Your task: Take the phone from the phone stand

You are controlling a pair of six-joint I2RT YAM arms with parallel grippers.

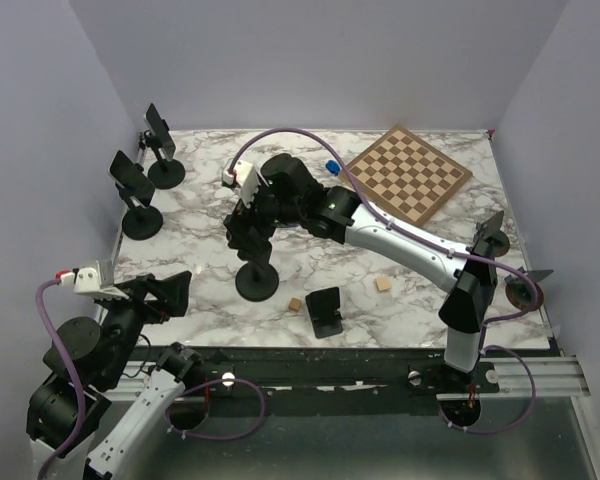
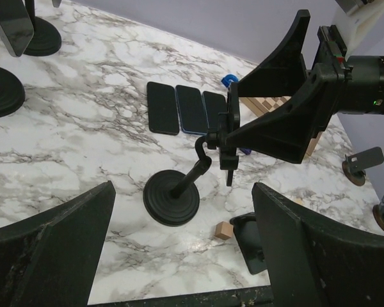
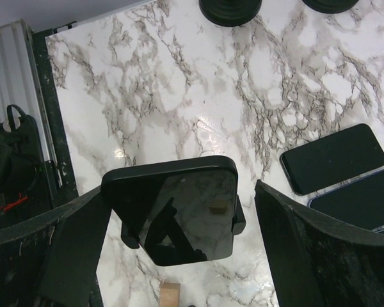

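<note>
Only my left wrist view shows three phones [image 2: 185,110] lying flat on the counter [image 2: 83,147] behind the stand [image 2: 173,199]. My right gripper [image 3: 182,188] is spread wide around the phone [image 3: 179,220], which sits clamped in the stand. I can't tell if they touch. My left gripper [image 1: 170,290] gapes empty.

Counter [image 1: 200,215]: white marble, grey-brown veining throughout.
Right tool [image 3: 183,192]: fingers matt black, edges scuffed grey.
Phone [image 3: 173,224], between those fingers: glossy black face with the marble mirrored in it.
Phone stand [image 1: 257,281], beneath the right tool: black all over.
Three flat phones [image 2: 191,109], beyond the right tool: black faces, the middle one edged blue.
Small object [image 1: 332,166], past them: bright blue.
Chessboard [image 1: 408,173], right of the right tool: tan and dark brown checks, light wood border.
Two blocks [image 1: 383,284], on the right tool's near side: pale wood.
Left tool [image 2: 182,188]: black, speckled with grey dust.
Cable [image 1: 290,130], above the right tool: purple.
</note>
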